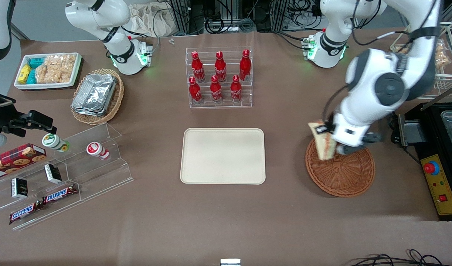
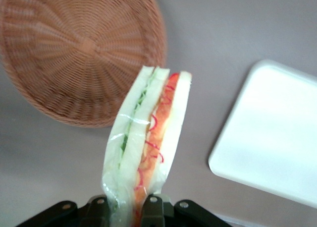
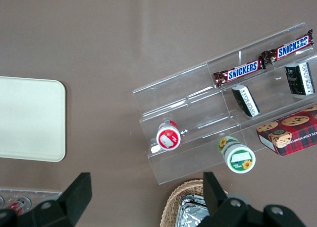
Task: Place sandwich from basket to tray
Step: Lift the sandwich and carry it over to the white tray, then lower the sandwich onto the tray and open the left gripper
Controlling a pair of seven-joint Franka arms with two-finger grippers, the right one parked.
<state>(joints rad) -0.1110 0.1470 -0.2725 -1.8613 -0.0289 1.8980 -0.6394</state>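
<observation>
My left gripper [image 1: 330, 137] is shut on the sandwich [image 1: 322, 140], a plastic-wrapped wedge of white bread with orange-red and green filling. It holds the sandwich in the air above the rim of the round orange-brown wicker basket [image 1: 340, 173], on the side toward the tray. In the left wrist view the sandwich [image 2: 151, 138] stands up from between the gripper [image 2: 128, 212] fingers, with the basket [image 2: 74, 48] and the tray [image 2: 270, 138] below. The cream-beige tray [image 1: 223, 155] lies flat and bare at the table's middle.
A clear rack of red cola bottles [image 1: 219, 77] stands farther from the camera than the tray. A black box with a red button [image 1: 434, 173] sits beside the basket. A clear snack stand [image 1: 59, 173], foil containers in a tan basket [image 1: 96, 96] and a white bin [image 1: 48, 70] lie toward the parked arm's end.
</observation>
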